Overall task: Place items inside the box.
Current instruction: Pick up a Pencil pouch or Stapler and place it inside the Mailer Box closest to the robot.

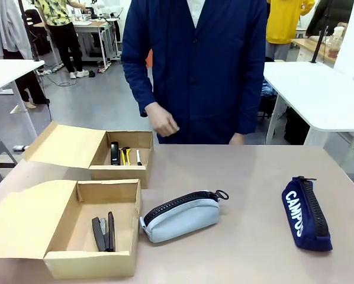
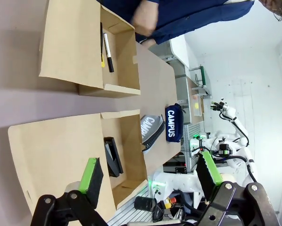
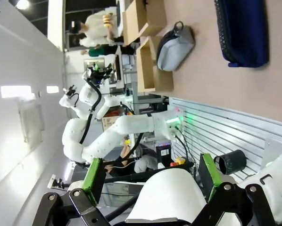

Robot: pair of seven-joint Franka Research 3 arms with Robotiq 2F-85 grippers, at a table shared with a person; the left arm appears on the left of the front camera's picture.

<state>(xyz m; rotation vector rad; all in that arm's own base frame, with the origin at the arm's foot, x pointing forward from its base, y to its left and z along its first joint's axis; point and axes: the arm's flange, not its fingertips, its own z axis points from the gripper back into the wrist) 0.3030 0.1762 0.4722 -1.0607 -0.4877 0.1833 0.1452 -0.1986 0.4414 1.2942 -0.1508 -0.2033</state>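
I see left pincer [image 2: 149, 170] and right pincer [image 3: 151, 174] wide open, empty; grey pouch [image 1: 180, 216] seemingly touches the box [image 1: 109, 190] at three o'clock.

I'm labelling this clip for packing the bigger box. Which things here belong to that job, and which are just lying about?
Part of the job: bigger cardboard box; black stapler lying in it; grey pouch beside it; navy CAMPUS pouch; utility knife and black marker, in the smaller box.
Just lying about: the smaller box itself; white table behind.
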